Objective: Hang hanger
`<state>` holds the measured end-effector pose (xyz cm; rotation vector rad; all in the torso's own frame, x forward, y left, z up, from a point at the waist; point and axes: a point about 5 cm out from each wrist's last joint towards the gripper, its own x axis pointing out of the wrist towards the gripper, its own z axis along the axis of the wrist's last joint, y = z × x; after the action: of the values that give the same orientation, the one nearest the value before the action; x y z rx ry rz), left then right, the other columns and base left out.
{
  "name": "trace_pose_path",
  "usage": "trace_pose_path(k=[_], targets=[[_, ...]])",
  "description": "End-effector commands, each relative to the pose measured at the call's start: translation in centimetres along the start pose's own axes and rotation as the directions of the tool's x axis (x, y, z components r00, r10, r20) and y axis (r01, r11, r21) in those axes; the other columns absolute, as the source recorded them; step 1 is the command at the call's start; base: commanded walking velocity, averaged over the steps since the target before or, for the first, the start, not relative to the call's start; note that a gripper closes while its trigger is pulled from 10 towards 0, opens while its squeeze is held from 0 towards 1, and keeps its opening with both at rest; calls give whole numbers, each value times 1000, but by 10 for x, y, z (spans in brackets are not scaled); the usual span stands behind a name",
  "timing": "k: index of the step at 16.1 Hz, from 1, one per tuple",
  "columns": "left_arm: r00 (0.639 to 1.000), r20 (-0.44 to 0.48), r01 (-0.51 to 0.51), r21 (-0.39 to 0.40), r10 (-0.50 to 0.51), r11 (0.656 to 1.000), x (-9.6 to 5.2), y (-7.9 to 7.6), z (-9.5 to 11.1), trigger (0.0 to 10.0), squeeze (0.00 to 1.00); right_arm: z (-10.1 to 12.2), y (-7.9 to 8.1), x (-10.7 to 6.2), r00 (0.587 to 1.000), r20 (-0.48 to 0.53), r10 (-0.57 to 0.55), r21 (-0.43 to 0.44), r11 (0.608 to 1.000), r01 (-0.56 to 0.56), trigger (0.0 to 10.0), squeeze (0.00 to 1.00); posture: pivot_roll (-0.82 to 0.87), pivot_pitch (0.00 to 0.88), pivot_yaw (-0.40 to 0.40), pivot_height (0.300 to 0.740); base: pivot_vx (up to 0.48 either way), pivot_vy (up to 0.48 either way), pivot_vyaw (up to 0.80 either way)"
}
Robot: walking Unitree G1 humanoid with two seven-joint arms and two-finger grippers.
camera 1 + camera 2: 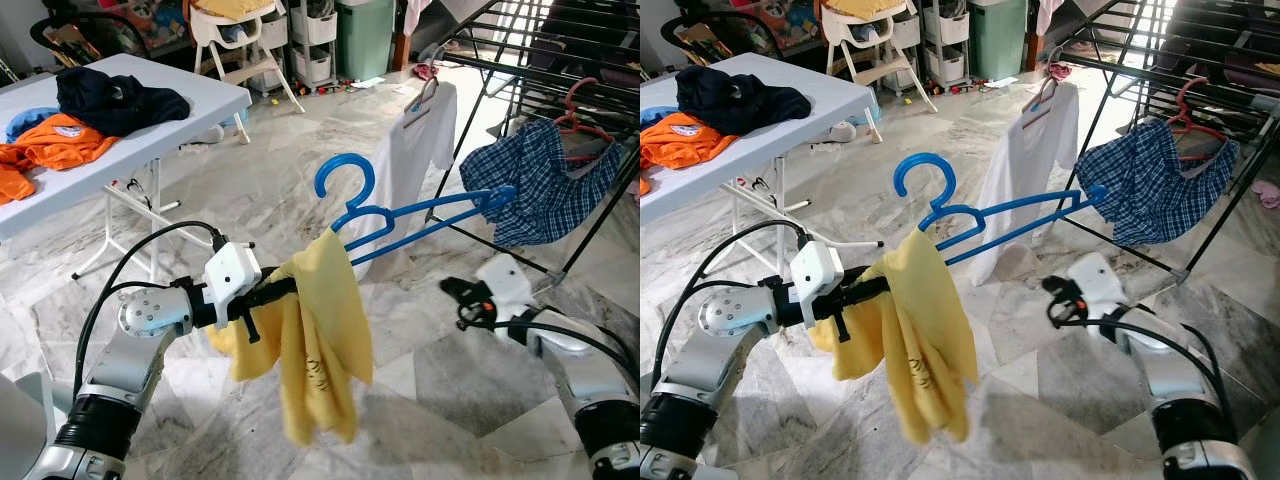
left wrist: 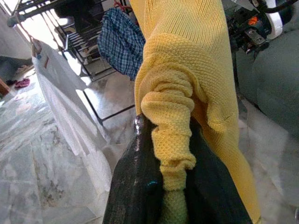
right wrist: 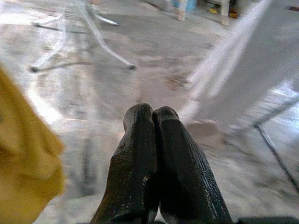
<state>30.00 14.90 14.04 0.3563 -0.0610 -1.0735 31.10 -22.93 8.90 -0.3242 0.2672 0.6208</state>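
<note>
In front of the drying rack, left gripper is clamped on knit yellow shirt draped over the blue plastic hanger. Right gripper is empty, fingers pressed together. White shirt and plaid cloth hang on the rack.

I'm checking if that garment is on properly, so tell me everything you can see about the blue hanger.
The blue hanger looks like smooth plastic, with an open hook on top and two thin parallel bars. It is held in the air, tilted, hook end near the left gripper, far tip pointing towards the drying rack. A yellow knitted garment is bunched over one arm of the hanger only, pinched between the left fingers.
</note>
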Motion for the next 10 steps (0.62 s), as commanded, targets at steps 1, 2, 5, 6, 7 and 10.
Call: trace_pose_path(k=[1,2,5,6,7,10], targets=[[999,39,-33,53,31,998,0,10,12,0,0,-5,9,2,999,-18,47,13,999,-46,10000,0,-166,0,77,740,0,0,0],[996,69,-68,70,63,995,3,17,20,0,0,-16,19,6,998,-40,55,75,996,-52,10000,1000,-160,0,78,740,0,0,0],[976,148,-172,90,158,981,4,31,36,0,0,-30,42,9,991,-57,124,137,984,-116,10000,1000,-148,3,87,740,0,0,0],[968,168,-203,103,185,974,4,36,42,0,0,-34,51,8,983,-54,176,177,970,-164,10000,1000,-143,6,91,740,0,0,0],[962,184,-221,105,199,970,4,40,46,0,0,-37,58,7,974,-51,221,197,958,-207,10000,1000,-138,7,93,740,0,0,0],[955,221,-226,112,198,968,8,44,59,0,0,-36,72,8,959,-10,284,256,927,-272,10000,1000,-124,18,105,740,0,0,0]])
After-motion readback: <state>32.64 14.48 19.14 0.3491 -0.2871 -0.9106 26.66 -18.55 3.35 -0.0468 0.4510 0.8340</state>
